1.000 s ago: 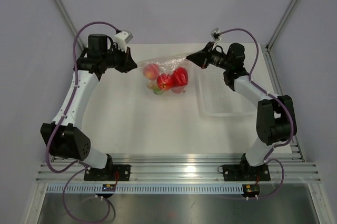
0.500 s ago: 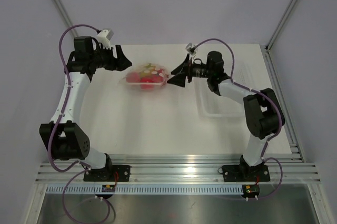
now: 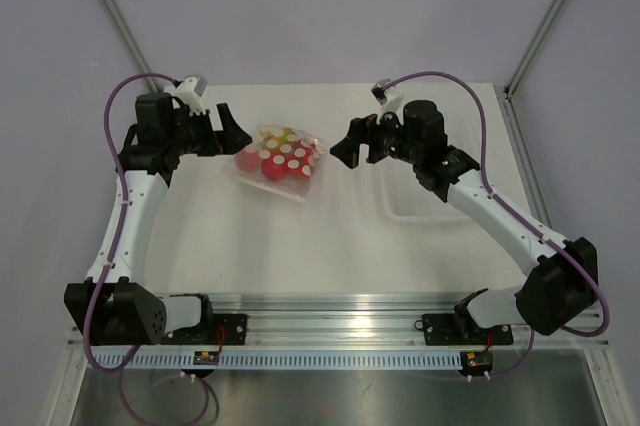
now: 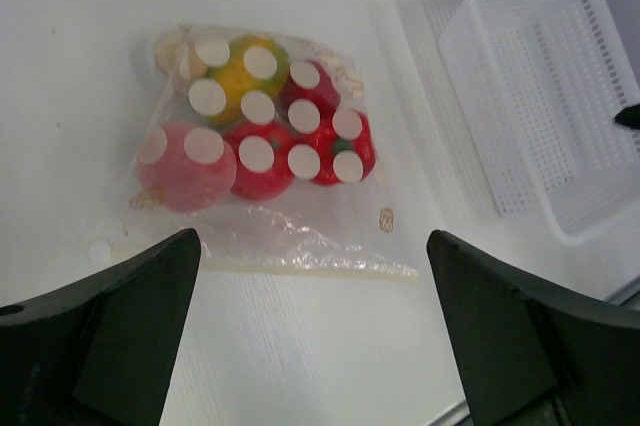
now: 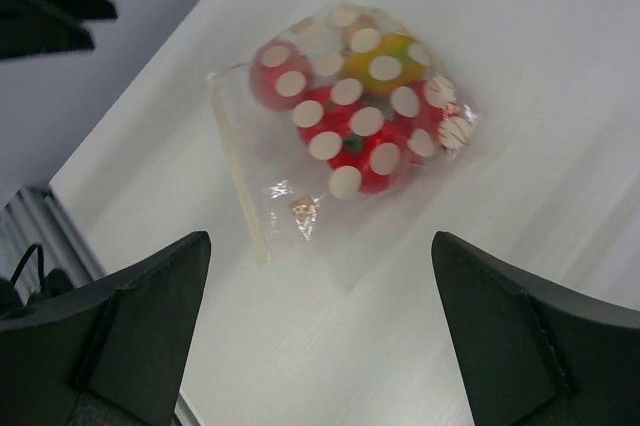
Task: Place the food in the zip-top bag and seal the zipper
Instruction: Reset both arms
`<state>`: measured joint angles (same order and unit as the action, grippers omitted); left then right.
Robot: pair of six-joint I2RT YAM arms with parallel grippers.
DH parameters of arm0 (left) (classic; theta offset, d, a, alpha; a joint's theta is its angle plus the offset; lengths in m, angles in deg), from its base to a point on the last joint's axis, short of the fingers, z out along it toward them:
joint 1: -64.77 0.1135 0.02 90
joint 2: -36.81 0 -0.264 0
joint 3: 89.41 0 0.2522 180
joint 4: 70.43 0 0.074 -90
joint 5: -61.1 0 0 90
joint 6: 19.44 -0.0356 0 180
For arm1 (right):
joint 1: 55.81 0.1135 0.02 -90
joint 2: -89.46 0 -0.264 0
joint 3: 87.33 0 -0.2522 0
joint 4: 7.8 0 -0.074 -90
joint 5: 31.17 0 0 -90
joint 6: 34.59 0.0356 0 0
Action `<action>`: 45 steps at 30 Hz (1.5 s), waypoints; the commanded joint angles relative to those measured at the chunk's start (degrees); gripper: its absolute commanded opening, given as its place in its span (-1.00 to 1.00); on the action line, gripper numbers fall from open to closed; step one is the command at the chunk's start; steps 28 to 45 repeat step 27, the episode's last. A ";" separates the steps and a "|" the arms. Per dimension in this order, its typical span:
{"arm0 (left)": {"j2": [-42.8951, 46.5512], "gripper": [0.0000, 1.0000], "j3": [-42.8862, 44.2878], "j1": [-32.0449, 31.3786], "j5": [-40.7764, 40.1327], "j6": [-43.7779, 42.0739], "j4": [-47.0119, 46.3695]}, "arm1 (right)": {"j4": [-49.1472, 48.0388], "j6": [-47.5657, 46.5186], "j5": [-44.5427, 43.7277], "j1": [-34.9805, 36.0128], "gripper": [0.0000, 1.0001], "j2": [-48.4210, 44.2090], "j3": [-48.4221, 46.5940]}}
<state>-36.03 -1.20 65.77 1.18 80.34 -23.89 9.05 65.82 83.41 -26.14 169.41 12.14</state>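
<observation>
The zip-top bag, clear with white dots, lies flat on the white table with the food inside. In the left wrist view, red balls and a yellow-green one show through the bag. The zipper runs along the bag's near edge as a flat pale strip. My left gripper hangs open just left of the bag, touching nothing. On the bag's right, my right gripper is open too and stands apart from it. Both wrist views show bare table between the fingers.
A white perforated plastic tray sits on the table at the right, below my right arm; its mesh wall shows in the left wrist view. The table's front rail runs along the near edge.
Both grippers went from shut to open and let go of the bag. The bag dropped flat onto the table, and both arms stayed on either side of it.
</observation>
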 commanded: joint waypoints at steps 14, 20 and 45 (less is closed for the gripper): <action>22.11 0.98 -17.76 -8.03 -11.01 2.79 -1.66 | 33.02 9.09 -62.44 -0.32 0.99 -10.77 2.07; 29.67 0.98 -21.28 -8.11 -12.85 5.24 -4.03 | 34.88 12.08 -67.03 -0.32 0.99 -14.36 6.28; 32.41 0.98 -22.16 -8.11 -11.54 6.30 -5.08 | 32.68 13.22 -65.98 -0.32 0.99 -19.12 10.16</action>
